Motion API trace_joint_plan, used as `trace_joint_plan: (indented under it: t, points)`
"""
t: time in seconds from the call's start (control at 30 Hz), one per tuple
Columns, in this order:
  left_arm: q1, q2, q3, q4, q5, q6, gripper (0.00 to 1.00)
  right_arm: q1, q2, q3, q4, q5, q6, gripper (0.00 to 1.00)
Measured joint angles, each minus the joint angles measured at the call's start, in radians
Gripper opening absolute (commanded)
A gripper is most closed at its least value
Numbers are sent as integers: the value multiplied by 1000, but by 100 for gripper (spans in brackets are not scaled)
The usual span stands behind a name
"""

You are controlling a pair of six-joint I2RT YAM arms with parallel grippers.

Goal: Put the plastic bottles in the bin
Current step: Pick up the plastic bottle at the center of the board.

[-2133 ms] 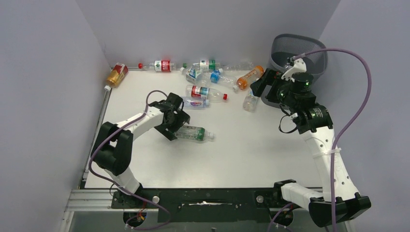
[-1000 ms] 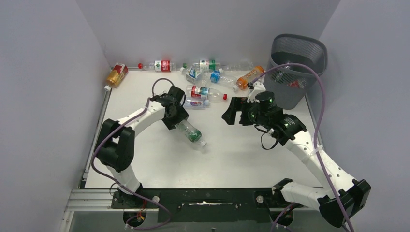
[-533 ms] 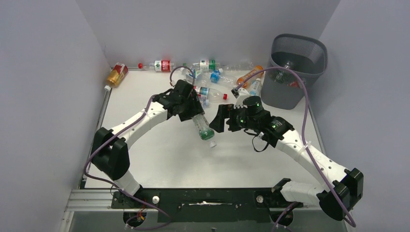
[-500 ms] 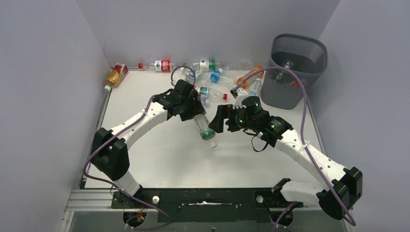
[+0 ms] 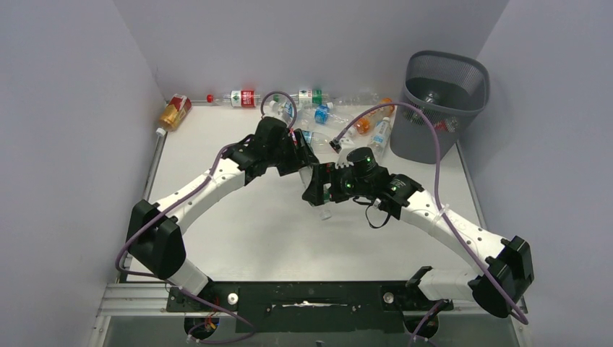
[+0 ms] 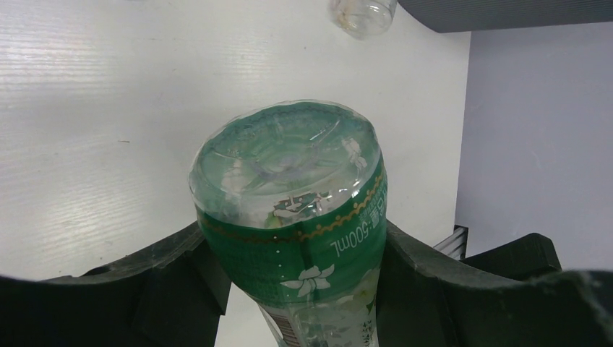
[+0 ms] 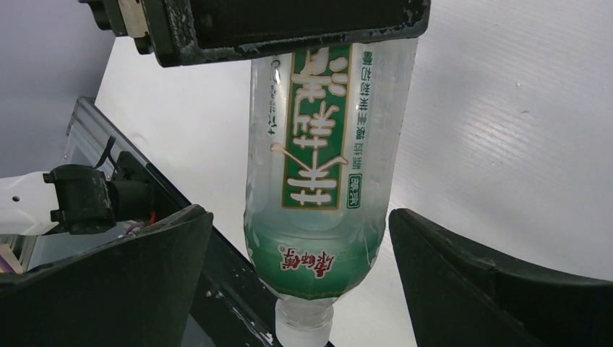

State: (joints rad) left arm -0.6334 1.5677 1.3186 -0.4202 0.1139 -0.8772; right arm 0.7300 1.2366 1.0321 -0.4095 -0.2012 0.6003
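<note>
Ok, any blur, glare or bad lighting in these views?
Top external: even light, soft shadows, sharp. Left wrist: bottle base crisp, faint sheen on the plastic. Right wrist: label legible, no blur; fingers nearly black, detail lost.

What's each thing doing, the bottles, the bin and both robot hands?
Clear plastic bottle with green label: gripped near its base, neck down.
Left gripper: shut on that bottle.
Right gripper: open, fingers either side of the bottle, not touching.
Dark grey mesh bin: upright, some bottles inside.
Remaining bottles: lying at the table's far edge.
</note>
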Motion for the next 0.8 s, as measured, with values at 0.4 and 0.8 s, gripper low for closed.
trace_joint_plan:
  t: [0.4, 0.8]
  points:
    - [-5, -10, -17, 34, 29, 3, 57, 11, 4, 0, -4, 25, 7, 70]
    - [-19, -50, -42, 71, 49, 26, 91, 11, 4, 0, -11, 41, 10, 56]
